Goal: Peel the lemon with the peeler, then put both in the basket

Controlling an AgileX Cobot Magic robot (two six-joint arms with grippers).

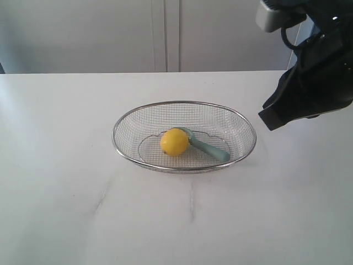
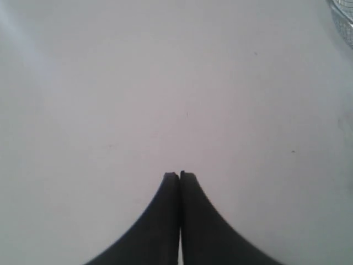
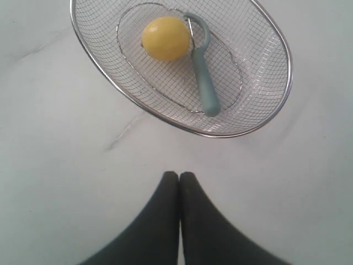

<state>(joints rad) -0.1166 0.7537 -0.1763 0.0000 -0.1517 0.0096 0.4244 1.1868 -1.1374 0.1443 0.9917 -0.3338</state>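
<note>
The yellow lemon (image 1: 174, 142) (image 3: 165, 37) lies inside the silver wire basket (image 1: 122, 122) (image 3: 276, 38) in the middle of the white table. Beside it, also in the basket, lies the teal-handled peeler (image 1: 209, 148) (image 3: 202, 72), its metal head against the lemon. My right gripper (image 3: 179, 174) is shut and empty, hovering over bare table short of the basket; its black arm (image 1: 311, 88) hangs raised at the right. My left gripper (image 2: 179, 174) is shut with nothing in it, above bare table; only a sliver of the basket's rim (image 2: 342, 16) shows in its view.
The white tabletop (image 1: 83, 210) spreads around the basket on all sides. A pale wall with a vertical seam (image 1: 165, 33) stands behind the table's far edge.
</note>
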